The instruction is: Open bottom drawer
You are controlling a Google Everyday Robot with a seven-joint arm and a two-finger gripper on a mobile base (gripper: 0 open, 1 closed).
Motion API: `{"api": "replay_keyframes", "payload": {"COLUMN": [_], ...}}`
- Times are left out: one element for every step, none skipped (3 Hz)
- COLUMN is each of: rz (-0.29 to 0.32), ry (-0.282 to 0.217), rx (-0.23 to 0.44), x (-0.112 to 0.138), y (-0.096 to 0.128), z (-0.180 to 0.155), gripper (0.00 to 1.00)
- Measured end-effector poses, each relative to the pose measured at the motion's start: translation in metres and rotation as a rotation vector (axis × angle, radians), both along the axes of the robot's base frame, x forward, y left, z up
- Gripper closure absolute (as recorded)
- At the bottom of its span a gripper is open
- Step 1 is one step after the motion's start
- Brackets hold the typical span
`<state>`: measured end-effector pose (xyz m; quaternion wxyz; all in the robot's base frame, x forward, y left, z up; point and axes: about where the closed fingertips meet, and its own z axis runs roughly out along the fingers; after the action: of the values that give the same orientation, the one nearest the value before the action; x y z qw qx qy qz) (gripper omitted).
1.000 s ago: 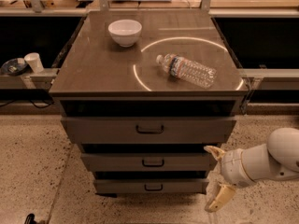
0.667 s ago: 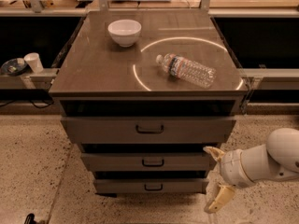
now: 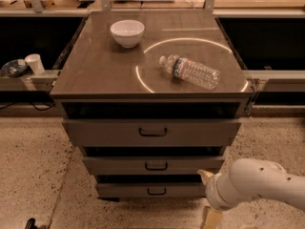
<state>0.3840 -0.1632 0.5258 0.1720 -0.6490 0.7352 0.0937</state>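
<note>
The bottom drawer (image 3: 124, 190) is the lowest and shallowest of three grey-brown drawer fronts, with a small dark bracket handle (image 3: 157, 191) at its centre. It sits closed, about flush with the drawers above. My gripper (image 3: 208, 197), on a white arm (image 3: 259, 182), is low at the right, just beside the drawer's right end. Its two beige fingers (image 3: 205, 175) stand apart, open and empty, touching nothing.
The cabinet top (image 3: 105, 75) carries a white bowl (image 3: 127, 32) and a clear plastic bottle (image 3: 190, 71) lying on its side. The middle drawer (image 3: 153, 165) and top drawer (image 3: 151, 132) are above. A white cup (image 3: 34, 63) stands on a ledge at left. Speckled floor (image 3: 33, 166) surrounds the cabinet.
</note>
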Motion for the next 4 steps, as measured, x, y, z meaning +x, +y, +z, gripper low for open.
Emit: {"api": "replay_keyframes", "payload": {"rz": [0.05,0.062,0.096,0.13], "ry": [-0.056,-0.138,-0.077,0.025], "rx": [-0.065,-0.063,-0.062,0.021], "x": [0.01,0.031,0.031,0.033], "y": [-0.003,0.002,0.007,0.008], "z": [-0.055,-0.051,-0.067,-0.105], "gripper": [0.0,0.0,0.0,0.0]}}
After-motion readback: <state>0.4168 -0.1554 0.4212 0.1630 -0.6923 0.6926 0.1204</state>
